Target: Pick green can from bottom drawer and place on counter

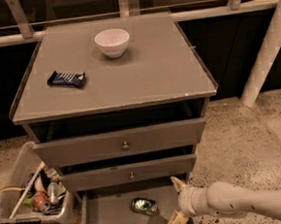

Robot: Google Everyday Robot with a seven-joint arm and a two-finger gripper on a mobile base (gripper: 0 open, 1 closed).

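Observation:
The green can (143, 206) lies on its side on the grey floor of the open bottom drawer (110, 221), near the middle. My gripper (177, 202) is open at the drawer's right side, just right of the can and apart from it; one finger (178, 182) points up, the other (173, 221) points down. The pale arm reaches in from the lower right. The counter (142, 77) is the flat grey cabinet top above.
A white bowl (112, 41) and a dark snack bar (66, 79) sit on the counter. Two upper drawer fronts with knobs (125, 145) stand partly pulled out. A clear bin (38, 197) with cans and trash stands on the floor at the left.

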